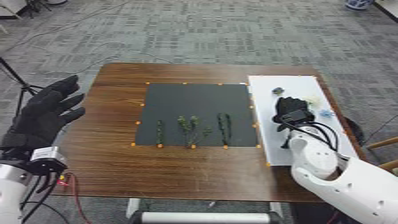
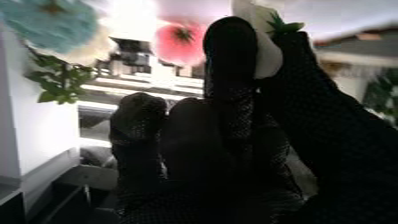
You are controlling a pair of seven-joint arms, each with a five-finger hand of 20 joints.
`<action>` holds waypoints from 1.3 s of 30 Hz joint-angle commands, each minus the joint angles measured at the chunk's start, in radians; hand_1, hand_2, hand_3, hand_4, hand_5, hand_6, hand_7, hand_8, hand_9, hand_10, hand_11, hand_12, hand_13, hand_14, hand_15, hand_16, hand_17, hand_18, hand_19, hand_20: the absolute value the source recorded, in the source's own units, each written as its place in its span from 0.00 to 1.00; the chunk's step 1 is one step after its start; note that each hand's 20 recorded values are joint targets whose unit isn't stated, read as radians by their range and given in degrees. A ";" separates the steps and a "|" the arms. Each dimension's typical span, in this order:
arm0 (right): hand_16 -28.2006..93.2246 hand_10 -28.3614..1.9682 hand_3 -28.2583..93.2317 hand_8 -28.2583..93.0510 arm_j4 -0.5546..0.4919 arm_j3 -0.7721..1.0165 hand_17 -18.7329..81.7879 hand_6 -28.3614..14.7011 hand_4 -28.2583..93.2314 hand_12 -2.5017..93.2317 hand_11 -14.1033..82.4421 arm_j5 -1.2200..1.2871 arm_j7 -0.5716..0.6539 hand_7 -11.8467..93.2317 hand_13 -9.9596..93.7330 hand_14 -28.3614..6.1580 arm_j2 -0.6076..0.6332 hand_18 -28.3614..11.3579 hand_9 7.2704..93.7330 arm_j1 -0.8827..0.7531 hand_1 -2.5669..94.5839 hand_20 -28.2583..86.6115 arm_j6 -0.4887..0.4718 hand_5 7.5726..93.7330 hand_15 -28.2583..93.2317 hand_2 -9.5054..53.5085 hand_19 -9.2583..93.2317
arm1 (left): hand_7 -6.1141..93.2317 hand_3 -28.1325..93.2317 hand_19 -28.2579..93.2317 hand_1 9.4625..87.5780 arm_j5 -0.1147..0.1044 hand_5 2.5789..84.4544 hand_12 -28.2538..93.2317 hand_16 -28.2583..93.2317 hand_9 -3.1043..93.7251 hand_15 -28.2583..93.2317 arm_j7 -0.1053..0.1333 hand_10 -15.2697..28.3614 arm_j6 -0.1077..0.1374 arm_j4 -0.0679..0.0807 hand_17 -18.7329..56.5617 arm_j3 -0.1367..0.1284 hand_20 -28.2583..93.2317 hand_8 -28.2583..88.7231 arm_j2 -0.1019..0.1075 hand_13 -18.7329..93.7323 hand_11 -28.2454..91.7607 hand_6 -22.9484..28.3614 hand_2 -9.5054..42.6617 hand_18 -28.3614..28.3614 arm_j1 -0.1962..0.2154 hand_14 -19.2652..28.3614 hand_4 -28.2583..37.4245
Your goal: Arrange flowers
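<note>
My right hand [image 1: 291, 107] is over the white board [image 1: 277, 145] on the table's right side. In the right wrist view, that hand [image 2: 233, 65] pinches a white flower [image 2: 267, 56] with a green tip between thumb and finger. Around it are a pink flower [image 2: 180, 42], a pale blue flower [image 2: 53, 22] and a cream flower [image 2: 91, 50]. On the board lie a dark bluish flower [image 1: 278, 91], a pale yellow one [image 1: 313, 100] and a blue one [image 1: 327, 113]. Several green stems [image 1: 193, 130] lie on the dark mat [image 1: 195, 102]. My left hand [image 1: 44, 110] is open, beyond the table's left edge.
Small orange markers [image 1: 138, 122] edge the mat on the brown table [image 1: 115, 165]. A black tripod [image 1: 19, 82] stands on the floor at the left, and a wooden chair [image 1: 386, 142] is at the right edge. A red cable [image 1: 75, 192] hangs by my left arm.
</note>
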 commanded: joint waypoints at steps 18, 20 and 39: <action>0.51 0.77 0.94 0.27 -0.081 -0.310 0.58 0.68 0.04 0.59 0.36 0.017 -0.276 0.46 0.85 0.68 -0.323 0.19 0.94 0.340 0.50 0.68 0.183 0.84 0.92 0.00 0.97 | 0.23 0.80 0.55 0.21 -0.030 0.22 0.42 0.22 0.18 0.51 -0.082 0.53 -0.068 0.106 0.06 0.132 0.32 0.18 0.259 0.21 0.31 0.47 0.13 0.85 -0.332 0.65 0.07; 0.51 0.77 0.94 0.26 -0.072 -0.362 0.58 0.68 0.04 0.58 0.35 0.024 -0.285 0.45 0.85 0.68 -0.354 0.19 0.94 0.379 0.50 0.68 0.172 0.85 0.92 0.00 0.97 | 0.22 0.79 0.55 0.21 -0.029 0.22 0.43 0.23 0.18 0.50 -0.080 0.53 -0.066 0.111 0.06 0.140 0.32 0.19 0.273 0.21 0.30 0.47 0.14 0.85 -0.351 0.65 0.08; 0.51 0.78 0.92 0.23 0.142 -0.749 0.57 0.70 0.03 0.55 0.33 0.062 -0.153 0.46 0.84 0.68 -0.667 0.20 0.93 0.619 0.51 0.69 0.295 0.82 0.93 0.00 0.96 | 0.29 0.82 0.53 0.23 -0.025 0.23 0.44 0.26 0.17 0.49 -0.081 0.57 -0.117 0.193 0.05 0.367 0.34 0.16 0.304 0.20 0.35 0.49 0.11 0.84 -0.594 0.66 0.07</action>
